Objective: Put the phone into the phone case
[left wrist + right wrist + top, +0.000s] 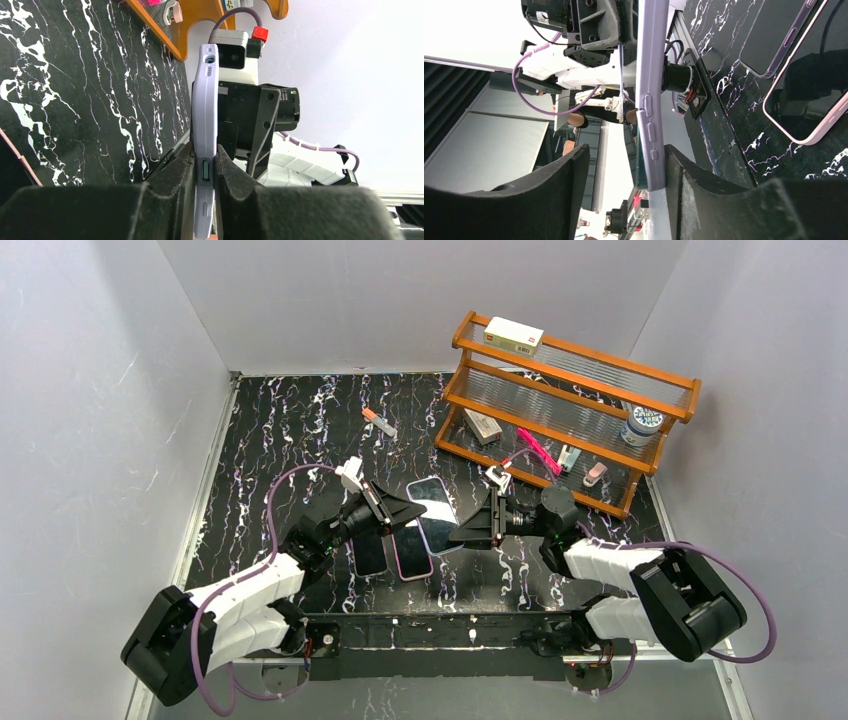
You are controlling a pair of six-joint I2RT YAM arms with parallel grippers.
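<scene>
Black marbled table (280,440), white walls, wooden rack (560,405) at far right. Both arms meet over mid-table.

- Case (205,110): lavender, held off the table between the two grippers, seen edge-on from both wrists.
- Left gripper (204,150): jaws pressed on the case, pinching it across its thickness near one end.
- Right gripper (626,150): jaws spread. One finger (684,170) lies against the back of the case. The other stands well apart from it, so there is no grip on this side.
- Phone (436,508): the top view shows a dark glossy face framed by the lavender rim, so it sits inside the case outline.
- Right wrist view: a thin dark-teal strip runs beside the case edge near the fingers. It may be the phone's side standing slightly proud, but I cannot tell for certain.
- Two more lie flat on the table under the left gripper: a dark handset (368,553) and, just to its right, a pink-rimmed handset (411,552). Neither is held.

Judgement: the task is mostly done, with phone and case together and lifted. What is likely left is pressing the last edge home with the right fingers, checking the rim is flush all round, then setting it down.
</scene>
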